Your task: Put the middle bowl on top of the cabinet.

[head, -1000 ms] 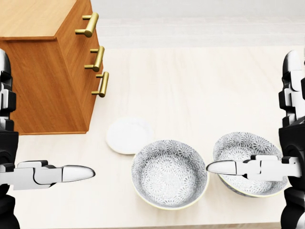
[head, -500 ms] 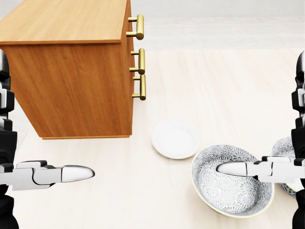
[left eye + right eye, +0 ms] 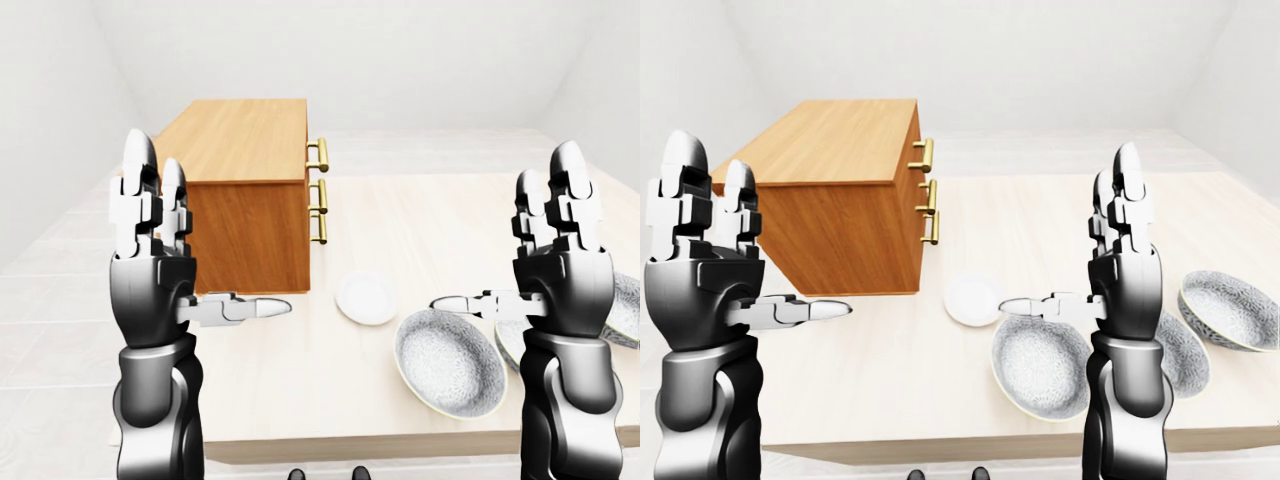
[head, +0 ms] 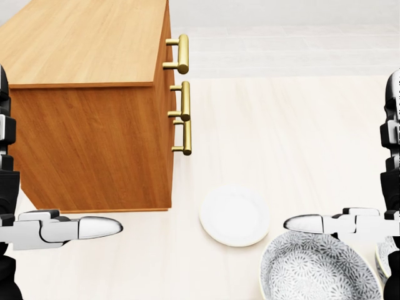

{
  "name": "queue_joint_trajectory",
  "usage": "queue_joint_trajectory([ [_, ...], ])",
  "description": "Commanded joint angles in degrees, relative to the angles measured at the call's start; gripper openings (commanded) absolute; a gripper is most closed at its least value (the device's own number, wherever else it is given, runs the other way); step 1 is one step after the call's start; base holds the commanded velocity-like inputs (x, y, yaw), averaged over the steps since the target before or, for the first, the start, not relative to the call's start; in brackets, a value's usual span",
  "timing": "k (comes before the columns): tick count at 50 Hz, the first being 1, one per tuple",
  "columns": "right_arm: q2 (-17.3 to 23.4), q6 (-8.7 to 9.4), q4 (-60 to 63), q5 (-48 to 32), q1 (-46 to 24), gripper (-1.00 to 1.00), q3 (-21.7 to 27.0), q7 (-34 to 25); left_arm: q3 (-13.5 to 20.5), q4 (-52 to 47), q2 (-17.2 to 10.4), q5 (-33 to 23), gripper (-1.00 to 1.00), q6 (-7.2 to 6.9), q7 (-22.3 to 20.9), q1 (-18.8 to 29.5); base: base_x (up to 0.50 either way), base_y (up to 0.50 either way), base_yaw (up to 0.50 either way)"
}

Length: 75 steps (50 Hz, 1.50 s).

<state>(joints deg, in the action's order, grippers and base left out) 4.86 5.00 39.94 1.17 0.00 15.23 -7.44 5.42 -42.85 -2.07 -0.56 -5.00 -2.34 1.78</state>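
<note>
Right-eye view: your right hand [image 3: 1122,265] and left hand [image 3: 702,262] are standing spread, empty. The grey-patterned round ceramic middle bowl [image 3: 1188,352] is sitting at four o'clock from the right hand, your nearer one, half-hidden behind its forearm [image 3: 1125,400].

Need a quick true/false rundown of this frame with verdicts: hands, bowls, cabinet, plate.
1. The left hand and right hand are both open and hold nothing. True.
2. One bowl already sits on top of the wooden cabinet. False: all three grey patterned bowls are down on the pale wooden table.
3. In the left-eye view, the small white plate lies on the table between the cabinet and the bowls. True.
4. The cabinet has two silver knobs. False: it has three brass-coloured bar handles, stacked one above the other on its drawer face.
</note>
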Motion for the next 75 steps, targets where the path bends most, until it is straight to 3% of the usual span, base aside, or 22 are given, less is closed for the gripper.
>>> queue_joint_trajectory([
  [1,-0.2,0.00,0.0,-0.1,0.6,1.00,-0.1,-0.4,0.2,-0.6,-0.2,0.3,1.00,0.00,0.0,0.2,0.50,0.00,0.00],
  [26,-0.1,0.00,-2.7,-2.2,0.6,1.00,-0.5,-0.2,0.5,0.2,0.0,0.6,1.00,0.00,-0.1,-0.2,0.12,0.00,0.00],
  [39,0.8,0.00,-5.1,-5.3,3.2,1.00,-0.4,-3.7,0.3,1.7,0.0,-0.5,1.00,0.00,0.4,-0.5,0.00,0.00,0.00],
  [50,1.3,0.00,-5.0,-7.0,3.6,1.00,4.0,-4.4,0.4,0.8,-0.1,-0.4,1.00,0.00,0.3,-0.3,0.00,0.00,0.00],
  [75,0.3,0.00,-7.8,-10.7,9.2,1.00,11.5,-12.6,-0.6,1.1,0.6,0.0,1.00,0.00,0.5,-1.3,0.00,0.00,0.00],
])
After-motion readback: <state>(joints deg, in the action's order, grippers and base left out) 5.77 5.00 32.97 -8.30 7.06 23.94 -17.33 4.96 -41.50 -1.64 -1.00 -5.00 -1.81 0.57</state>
